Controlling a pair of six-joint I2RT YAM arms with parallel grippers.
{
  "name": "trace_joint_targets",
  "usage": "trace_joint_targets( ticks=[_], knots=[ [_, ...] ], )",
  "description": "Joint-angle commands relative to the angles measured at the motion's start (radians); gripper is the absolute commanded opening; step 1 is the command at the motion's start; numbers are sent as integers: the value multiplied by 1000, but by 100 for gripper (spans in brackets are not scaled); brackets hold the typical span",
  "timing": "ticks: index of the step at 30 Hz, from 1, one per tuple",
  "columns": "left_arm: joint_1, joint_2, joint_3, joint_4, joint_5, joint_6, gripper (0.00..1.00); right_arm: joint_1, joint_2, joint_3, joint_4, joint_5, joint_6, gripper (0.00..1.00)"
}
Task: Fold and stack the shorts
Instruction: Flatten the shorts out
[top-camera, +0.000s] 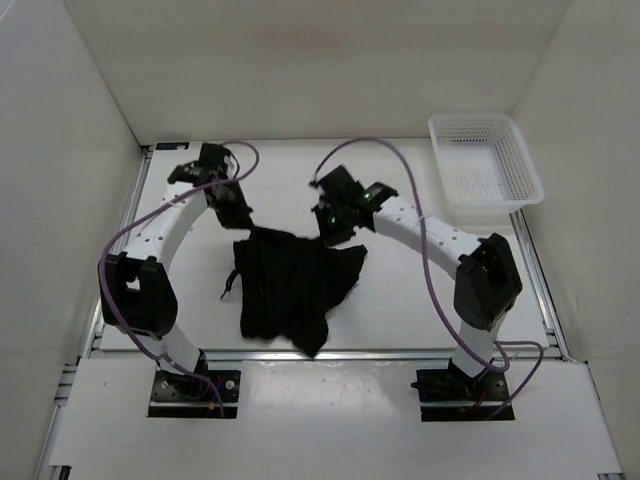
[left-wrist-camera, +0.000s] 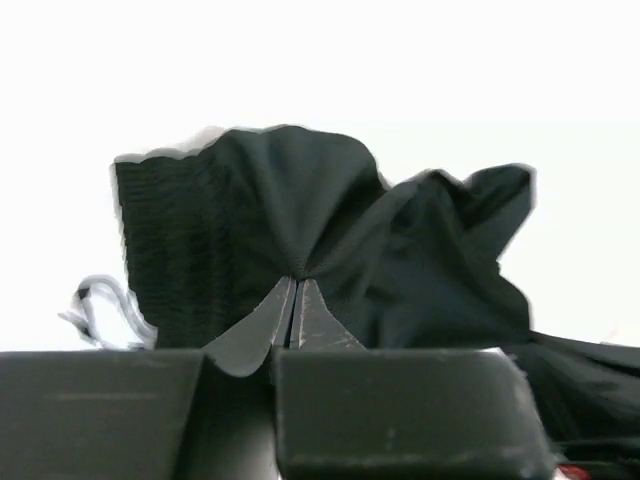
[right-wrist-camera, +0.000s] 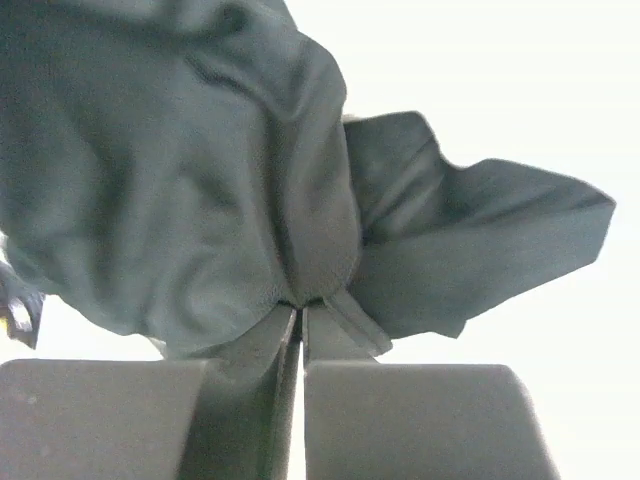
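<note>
Black shorts (top-camera: 295, 290) lie crumpled at the middle of the white tabletop (top-camera: 400, 300), between the two arms and well apart from the white mesh basket (top-camera: 483, 170) in the far right corner. The left gripper (top-camera: 233, 212) stands at the far left corner of the garment and the right gripper (top-camera: 335, 225) at its far right corner, so each arm is nearer its own corner. Both pairs of jaws are clenched on cloth. In each wrist view the fingertips meet with a pinched fold between them, and the fabric fans out beyond the tips. The edge held between the two pinch points runs left to right, slack and sagging. The rest of the shorts trails from it toward the arm bases, ending in a point near the front of the tabletop. Left of the left pinch the cloth looks ribbed and gathered, probably the waistband, and a dark cord loop (left-wrist-camera: 100, 300) shows beside it. How much of the garment is raised clear of the surface cannot be told. In judgement, folding has not begun. The next move depends on the held edge lying crosswise between the jaws, which would let the arms draw apart to tauten it and spread the bunched legs flat. The risk is that one small pinch slips.
</note>
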Motion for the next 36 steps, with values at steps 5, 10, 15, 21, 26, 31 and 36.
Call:
trace_joint_targets(
  ticks=[5,10,15,21,26,31,36],
  knots=[
    [31,40,622,-196,-96,38,11,-151,-130,476,-175,287,-185,0],
    [31,-46,667,-190,-55,48,11,-151,-332,368,-115,477,-220,0],
    [7,-278,280,-89,0,22,25,-125,-590,-58,34,524,-165,0],
    [-2,-400,-110,-7,10,2,100,-49,-751,-560,45,547,97,87],
    [-2,-304,1,-17,-70,54,61,-48,-761,-567,19,608,212,93],
    [-56,-68,217,-72,-156,101,10,-154,-667,-449,-15,556,257,8],
    [-160,182,374,-93,-180,101,28,-445,-632,-543,-2,198,302,5]
  ],
)
